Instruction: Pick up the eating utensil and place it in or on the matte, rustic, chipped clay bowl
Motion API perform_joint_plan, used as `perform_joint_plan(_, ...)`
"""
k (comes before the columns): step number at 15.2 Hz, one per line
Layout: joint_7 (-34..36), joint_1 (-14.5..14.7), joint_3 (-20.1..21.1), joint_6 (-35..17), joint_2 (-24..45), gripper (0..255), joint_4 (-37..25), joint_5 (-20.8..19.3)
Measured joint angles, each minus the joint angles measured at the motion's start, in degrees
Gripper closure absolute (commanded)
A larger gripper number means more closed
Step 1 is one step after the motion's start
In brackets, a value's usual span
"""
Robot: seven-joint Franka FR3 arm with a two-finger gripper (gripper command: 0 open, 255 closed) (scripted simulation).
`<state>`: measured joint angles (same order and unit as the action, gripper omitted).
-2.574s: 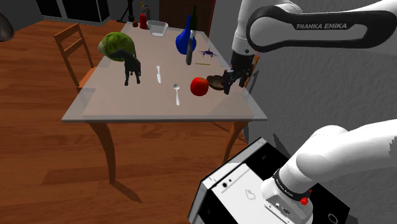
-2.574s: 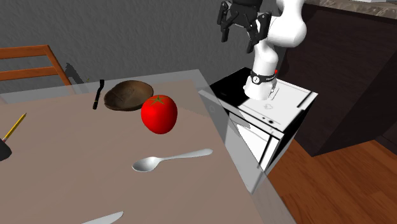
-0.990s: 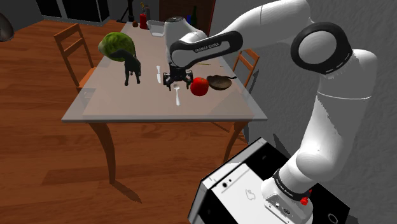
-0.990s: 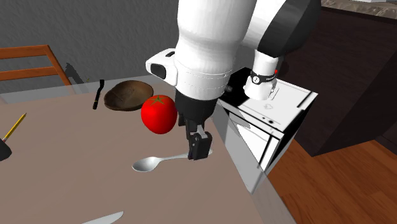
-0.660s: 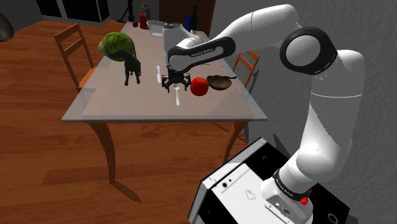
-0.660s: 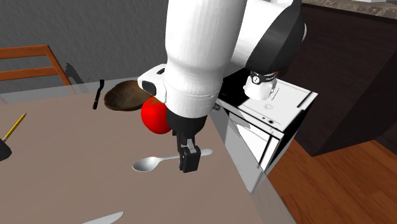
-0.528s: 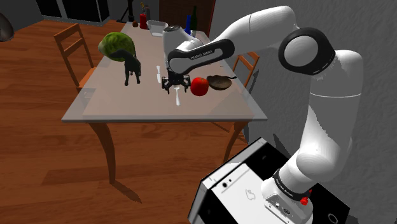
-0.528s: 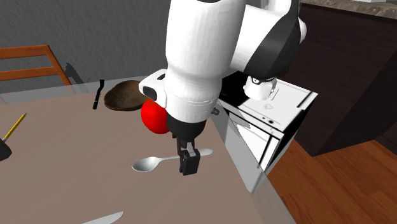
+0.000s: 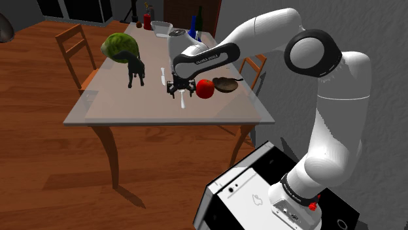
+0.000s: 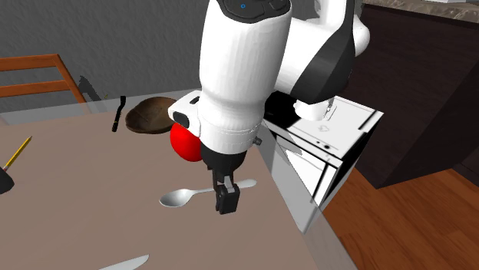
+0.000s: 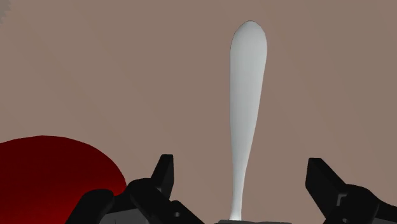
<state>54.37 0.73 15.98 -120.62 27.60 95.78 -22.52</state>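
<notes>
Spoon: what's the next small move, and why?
Probably close the jaws on the spoon handle. They stand open, one on either side of it, low over the table, and the spoon lies flat, not yet gripped.

light: moderate, even, from above | shadows: soft-edged, on the floor (image 9: 46, 144) under the counter (image 9: 131, 111) | sheen: pale patches on floor well away from the hand (image 10: 225, 205) | tomato (image 11: 51, 172) beside hand: dark red, darkest along its upper edge | focus: sharp to all edges
</notes>
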Motion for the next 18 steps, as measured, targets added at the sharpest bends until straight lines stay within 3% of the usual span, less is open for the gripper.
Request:
perform_joint_plan(1,0.0,0.0,0.0,0.0,0.0,255,0.0,0.0)
perform_joint_plan(11,0.0,0.0,0.0,0.0,0.0,255,-0.1,0.0)
perform_joint_plan(18,-1.3,-0.2,0.5,3.5,-2.1,255,-1.7,1.1)
